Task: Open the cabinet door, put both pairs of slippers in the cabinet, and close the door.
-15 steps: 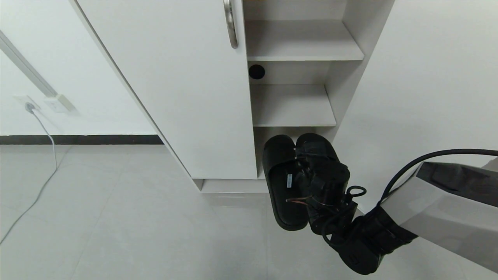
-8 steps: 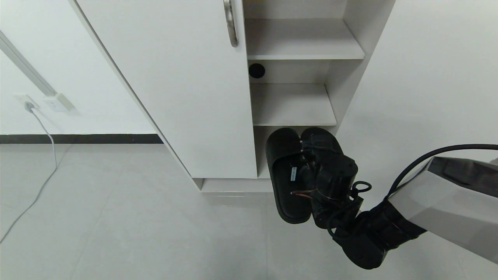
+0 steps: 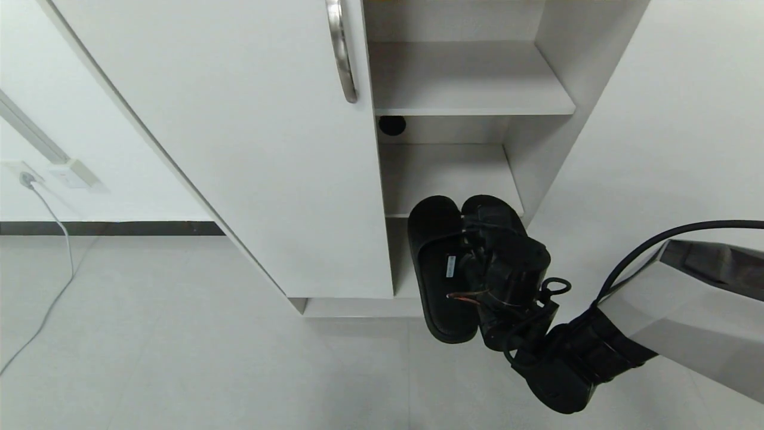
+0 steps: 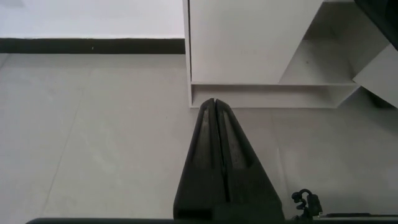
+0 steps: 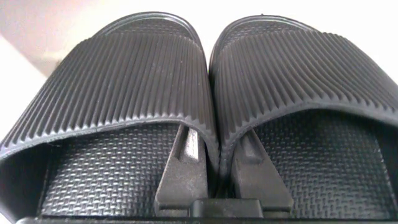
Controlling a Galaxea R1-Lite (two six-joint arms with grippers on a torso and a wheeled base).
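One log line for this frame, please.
right gripper: shut on black slippers | black slippers: held in front of open cabinet | left gripper: shut, over floor

Black slippers (image 3: 436, 239) (ribbed straps (image 5: 130, 81)), white cabinet (image 3: 239, 149).

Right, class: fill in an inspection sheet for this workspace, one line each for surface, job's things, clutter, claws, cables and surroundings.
Surface: pale grey tiled floor.
Job's things: pair of black ribbed rubber slippers, held side by side before the white shelved cabinet, its right compartment open.
Clutter: nothing seen.
Claws: right claw shut on the slippers' inner walls; left claw shut, over the floor.
Cables: grey cord from wall socket down across the floor.
Surroundings: white wall, dark skirting strip.
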